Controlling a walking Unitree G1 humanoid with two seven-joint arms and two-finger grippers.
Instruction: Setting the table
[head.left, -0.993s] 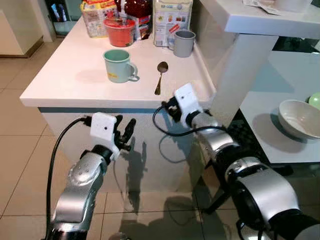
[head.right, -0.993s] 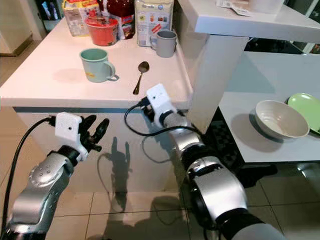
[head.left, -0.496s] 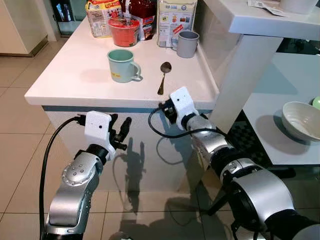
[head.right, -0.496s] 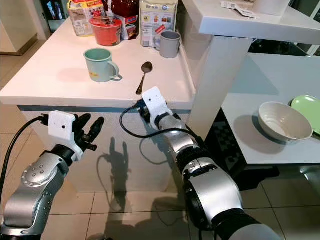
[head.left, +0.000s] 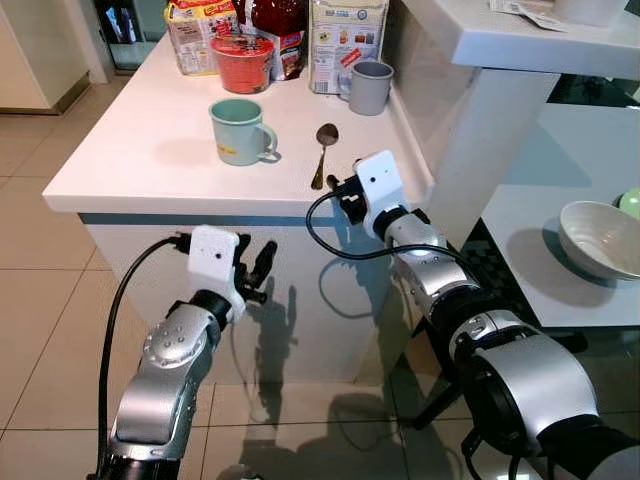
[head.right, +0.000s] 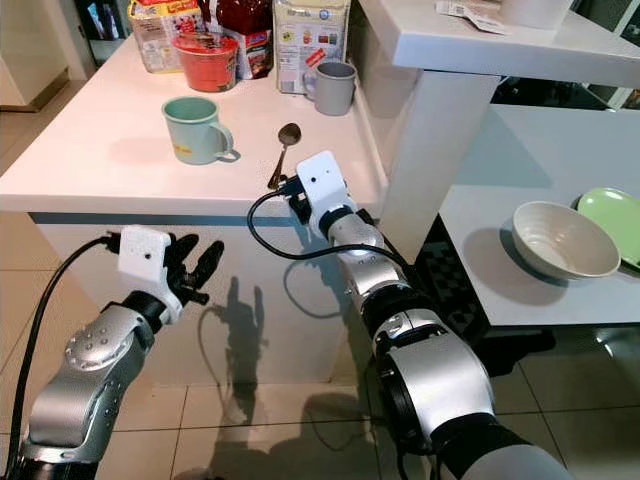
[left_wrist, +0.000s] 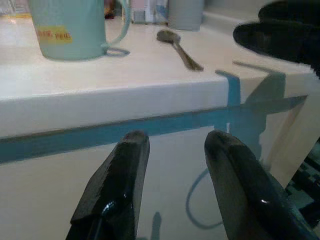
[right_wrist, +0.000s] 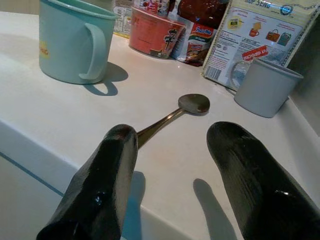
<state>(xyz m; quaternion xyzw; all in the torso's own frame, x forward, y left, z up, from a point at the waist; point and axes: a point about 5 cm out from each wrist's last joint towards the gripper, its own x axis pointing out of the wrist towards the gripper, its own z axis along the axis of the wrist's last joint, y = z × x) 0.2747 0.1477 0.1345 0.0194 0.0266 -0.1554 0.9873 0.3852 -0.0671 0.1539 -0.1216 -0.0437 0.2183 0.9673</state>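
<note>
Right in front of your right gripper (right_wrist: 170, 165), fingers spread wide, lies a dull metal spoon (right_wrist: 172, 114), bowl end away, on the glossy white counter (head.left: 150, 150); beige floor tiles (head.left: 40, 330) below.

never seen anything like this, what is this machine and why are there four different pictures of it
It is a humanoid robot with two silver arms, each ending in two black fingers. Two pictures come from cameras in its head, looking down. The other two come from cameras on its wrists, looking along the fingers.

On the white counter lie a spoon, a pale green mug, a grey mug, a red noodle cup and food packets.

The right gripper is open at the counter's edge, pointing at the spoon's handle. The left gripper is open, lower, in front of the counter. Neither holds anything.
</note>
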